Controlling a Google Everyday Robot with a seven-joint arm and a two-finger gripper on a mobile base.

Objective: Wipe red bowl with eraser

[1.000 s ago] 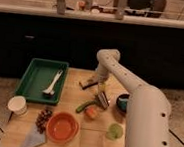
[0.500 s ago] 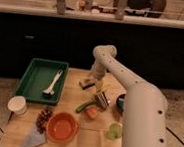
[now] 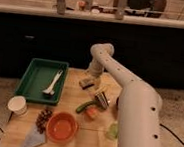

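Note:
The red bowl is round and shallow and sits near the front left of the wooden table. The eraser, a small tan block with a dark underside, lies flat at the back middle of the table. My gripper hangs from the white arm just right of and in front of the eraser. It is close above the table and well behind the bowl. Nothing shows in the gripper.
A green tray holding a white utensil stands at the back left. A white cup, a dark cluster and a grey-blue cloth lie left of the bowl. A green vegetable, an orange item and a pale green object lie in front of the gripper.
The arm's elbow has shifted slightly left and back, and the gripper has moved a little. The eraser and the bowl have not moved.

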